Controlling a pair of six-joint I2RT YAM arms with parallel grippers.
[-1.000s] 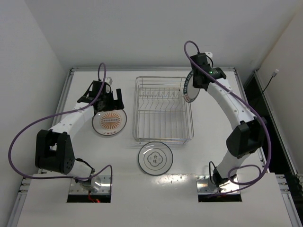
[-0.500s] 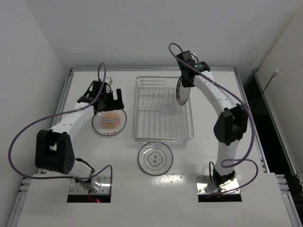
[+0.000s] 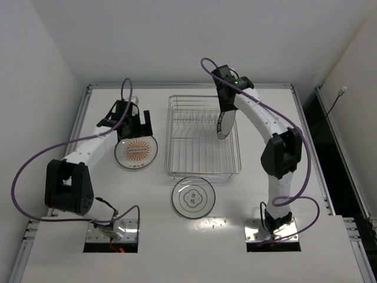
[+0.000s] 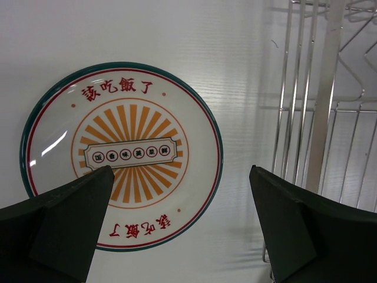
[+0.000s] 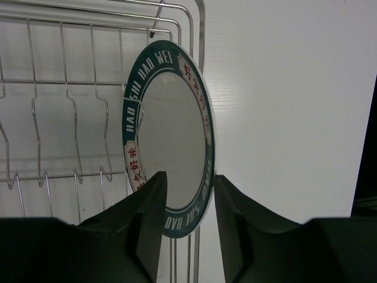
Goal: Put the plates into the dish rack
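The teal-rimmed plate [image 3: 223,124] [image 5: 171,135] stands on edge at the right end of the dish rack [image 3: 177,154] [image 5: 65,106]. My right gripper [image 3: 224,111] [image 5: 188,177] hangs over it, open, its fingers parted on either side of the plate's near rim. The orange sunburst plate [image 3: 136,152] [image 4: 121,154] lies flat on the table left of the rack. My left gripper [image 3: 134,128] [image 4: 181,171] hovers wide open above that plate's right half, holding nothing. The white plate with a small emblem [image 3: 193,198] lies flat in front of the rack.
The rack's left wall wires [image 4: 327,88] run close to my left gripper's right finger. Upright dividers fill the rack's middle. White walls enclose the table on three sides, and both arm bases sit at the near edge.
My right arm swung left from beyond the rack's right side, bringing the teal plate into the rack. Its jaws then parted from the plate. The left arm has not moved.
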